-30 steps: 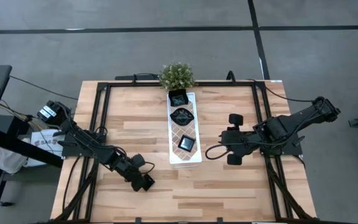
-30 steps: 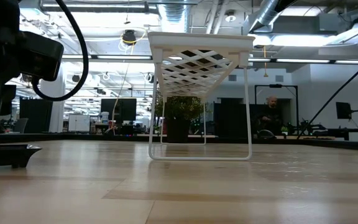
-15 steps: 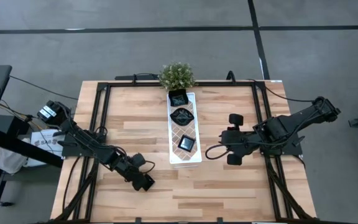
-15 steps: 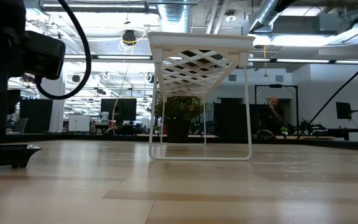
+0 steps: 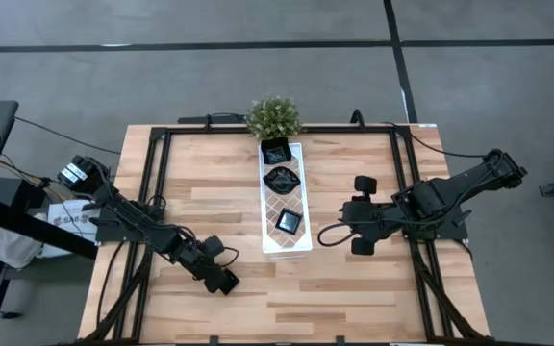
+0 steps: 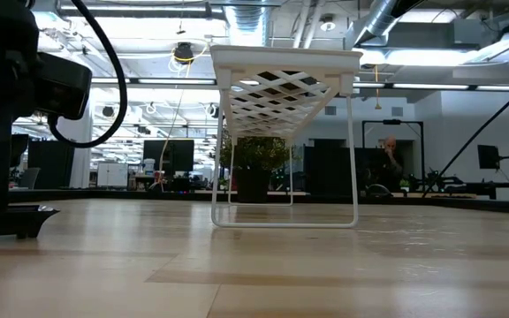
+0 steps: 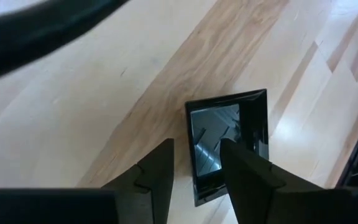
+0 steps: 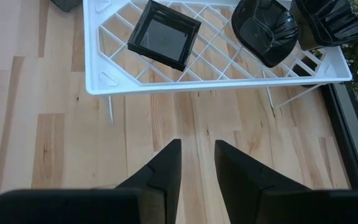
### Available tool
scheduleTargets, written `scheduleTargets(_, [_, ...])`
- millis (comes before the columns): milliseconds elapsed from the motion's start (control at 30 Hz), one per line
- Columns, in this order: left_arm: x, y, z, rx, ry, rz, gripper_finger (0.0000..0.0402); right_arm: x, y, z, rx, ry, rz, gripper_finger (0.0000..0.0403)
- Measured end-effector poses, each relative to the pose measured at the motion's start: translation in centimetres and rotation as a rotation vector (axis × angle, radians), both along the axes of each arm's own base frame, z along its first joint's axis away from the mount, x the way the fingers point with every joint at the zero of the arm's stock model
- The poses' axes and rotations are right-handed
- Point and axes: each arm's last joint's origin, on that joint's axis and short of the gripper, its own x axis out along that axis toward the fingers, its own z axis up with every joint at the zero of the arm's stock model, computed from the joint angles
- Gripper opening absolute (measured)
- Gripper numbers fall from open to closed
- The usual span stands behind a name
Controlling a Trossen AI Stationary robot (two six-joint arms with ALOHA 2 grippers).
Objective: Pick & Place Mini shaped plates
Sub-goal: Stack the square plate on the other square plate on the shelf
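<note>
A black square mini plate [image 7: 229, 130] lies flat on the wood table near its front left; in the low view it is the flat dark dish [image 6: 16, 215]. My left gripper [image 7: 196, 144] [image 5: 224, 282] points down over it, open. One finger stands outside the plate's rim and the other over its hollow. Three more black plates sit on the white lattice tray [image 5: 269, 240]: a square one [image 5: 288, 221], a wavy one [image 5: 283, 180] and one at the far end [image 5: 276, 151]. My right gripper [image 8: 197, 143] hangs open and empty to the tray's right. My left gripper comes from above with the square plate's rim [image 7: 194, 158] in the gap between its fingers. Whether either finger touches the plate, I cannot tell. The plate rests flat on the table.
The tray stands on thin white legs [image 6: 354, 159] along the table's middle. A potted plant [image 5: 273, 117] stands at its far end. Black frame rails [image 5: 157, 183] run along the table's sides. In the room behind the table there is a person [image 6: 390, 163].
In the low view my left gripper's dark fingers stand wider over the square plate than a second ago: it has opened. The plate has stayed flat on the table in the same place.
</note>
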Motion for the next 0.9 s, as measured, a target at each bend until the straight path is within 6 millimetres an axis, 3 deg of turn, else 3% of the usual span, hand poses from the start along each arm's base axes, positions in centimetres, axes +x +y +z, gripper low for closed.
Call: scheduleTargets(900, [-0.41, 0.31, -0.58, -0.03, 0.004, 0.028, 0.0126, 0.0, 0.0, 0.0, 0.0, 0.0, 0.0, 0.0091])
